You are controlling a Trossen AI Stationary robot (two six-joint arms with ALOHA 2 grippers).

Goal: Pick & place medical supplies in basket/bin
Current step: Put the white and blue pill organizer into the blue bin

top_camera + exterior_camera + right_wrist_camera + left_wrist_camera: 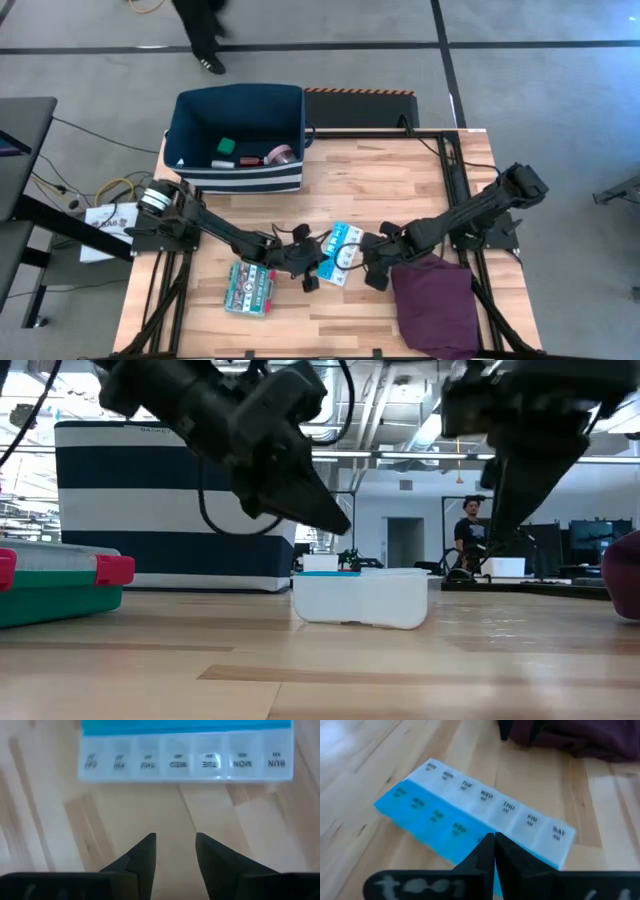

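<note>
The light-blue pill organizer lies flat on the wooden table between my two grippers, with day labels on its lids. My left gripper is shut and hangs just above the organizer's left end, clear of it in the low view. My right gripper is open, a short way off the organizer's right long side. The green-red flat box lies flat near the table's near edge. The navy bin stands at the far left, holding the green tape roll and pink cup.
A purple cloth lies bunched on the table's near right, just behind my right gripper. The bin's striped wall rises behind the green-red box. Bare wood lies between the organizer and the bin. A person stands in the room beyond.
</note>
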